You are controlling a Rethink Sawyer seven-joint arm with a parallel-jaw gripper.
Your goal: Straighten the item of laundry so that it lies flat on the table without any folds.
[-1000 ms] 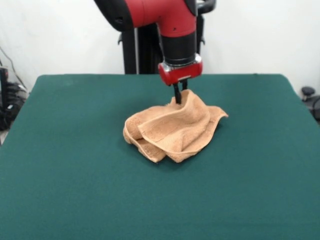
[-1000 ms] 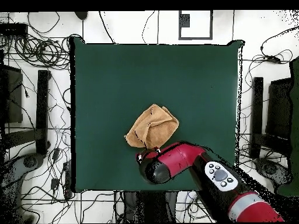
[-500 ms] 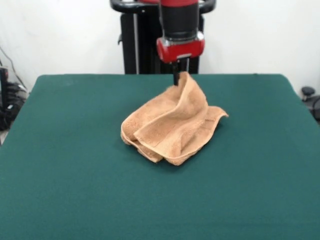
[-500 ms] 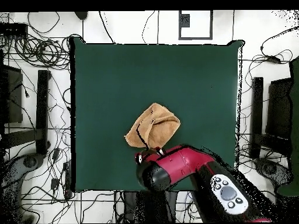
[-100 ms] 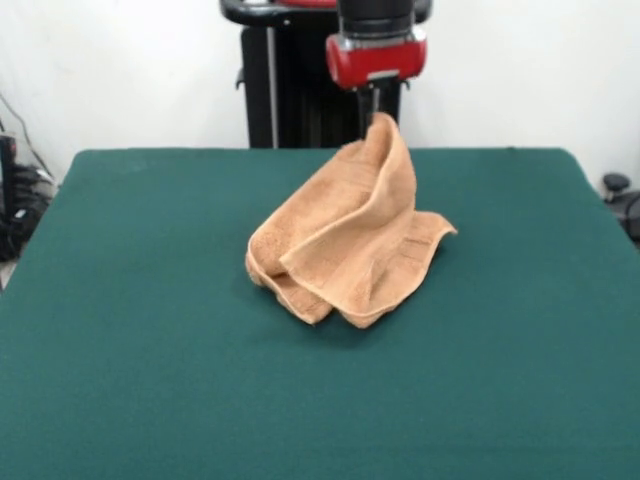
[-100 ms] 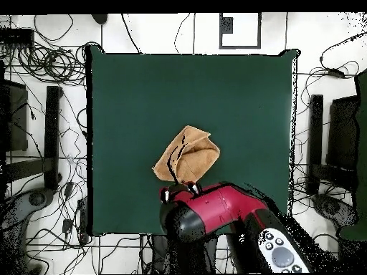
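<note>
Front view: gripper (image 5: 373,108) clamped on towel (image 5: 345,238), one corner pulled up into a peak, rest crumpled mid-table on green table (image 5: 150,350); white wall (image 5: 120,70) behind. Overhead view: towel (image 6: 188,154) bunched toward robot's edge, table (image 6: 236,93) ringed by cables (image 6: 43,61).

Bright, even light across the front view, soft and diffuse, coming from above with no hard beam. The green tabletop (image 5: 150,350) reads matte, no glare on it. A faint, soft-edged shadow sits just under the towel (image 5: 345,250) along its near folds. The white wall behind is washed pale, close to overexposed. A small highlight glints on the red arm (image 5: 376,58). Front view reasonably crisp. Overhead view equally bright, the floor around the tabletop nearly blown white.
</note>
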